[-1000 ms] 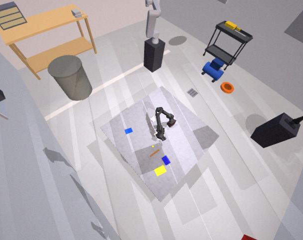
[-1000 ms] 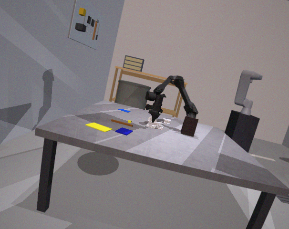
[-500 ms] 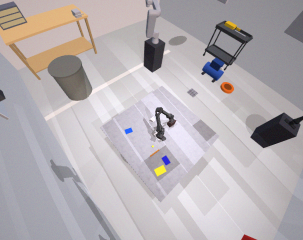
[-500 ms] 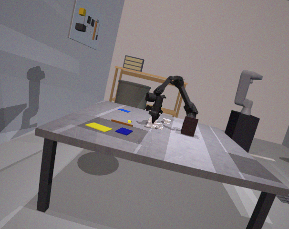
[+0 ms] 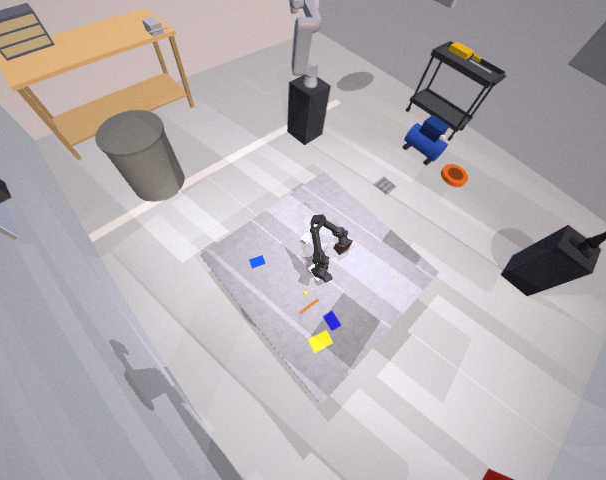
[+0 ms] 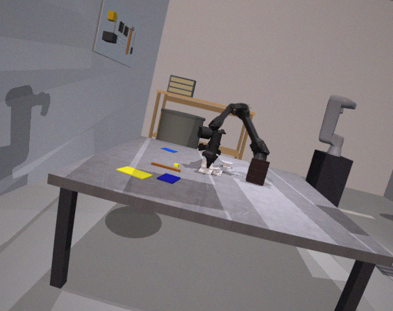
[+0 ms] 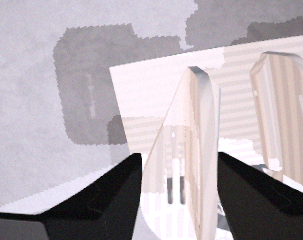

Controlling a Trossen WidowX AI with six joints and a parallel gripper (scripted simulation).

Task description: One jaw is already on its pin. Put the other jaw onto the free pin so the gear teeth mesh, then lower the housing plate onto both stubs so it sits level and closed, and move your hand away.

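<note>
Tool [image 5: 319, 271] [image 6: 208, 165] [image 7: 177, 161] points steeply down, clamped on a thin upright white jaw [image 6: 203, 164] [image 7: 206, 150], black fingers either side. Jaw stands over a white base plate [image 6: 220, 173] [image 7: 126, 75]; can't tell if it's on its pin. Second jaw [image 7: 281, 110] is upright just beside the tool, to its right in wrist view. Black arm [image 5: 316, 235] [image 6: 251, 130] is arched: up from a dark brown block [image 5: 343, 249] [image 6: 257, 172], bent at a high elbow, forearm dropping to the wrist. Near the tool, a yellow cube [image 5: 305, 292] [image 6: 176, 164]; small white part [image 5: 305, 238] [image 6: 227, 164] near too, off the base plate, maybe the housing plate, too small to tell. Farther out on the bench [image 5: 272, 320] [image 6: 190, 197]: orange stick [image 5: 309, 305] [image 6: 165, 166], dark blue square [image 5: 331, 320] [image 6: 168, 177], brighter blue rectangle [image 5: 256, 261] [image 6: 169, 149]; yellow rectangle [image 5: 320, 341] [image 6: 134, 172] farthest.
</note>
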